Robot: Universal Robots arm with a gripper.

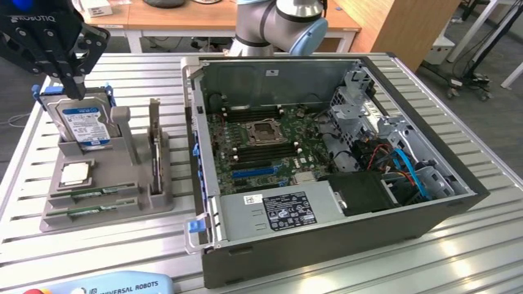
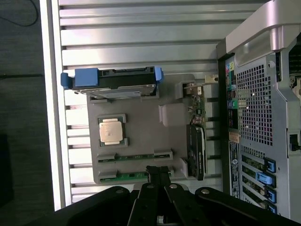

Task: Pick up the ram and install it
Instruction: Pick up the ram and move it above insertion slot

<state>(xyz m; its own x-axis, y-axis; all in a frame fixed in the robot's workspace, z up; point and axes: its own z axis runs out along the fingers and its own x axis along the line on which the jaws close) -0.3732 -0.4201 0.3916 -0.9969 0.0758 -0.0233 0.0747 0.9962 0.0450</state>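
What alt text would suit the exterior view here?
A shut gripper hangs over a gray parts holder carrying a hard drive, a processor and two ram sticks, both lying in their slots. An open computer case sits at the exterior view's right.

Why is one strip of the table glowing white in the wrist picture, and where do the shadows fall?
Wrist view: glare washes the edge of the table to white, the floor beside it goes nearly black, and the gripper reads as a dark shape. Exterior view: the light is soft and even, and the deepest shade sits inside the computer case.
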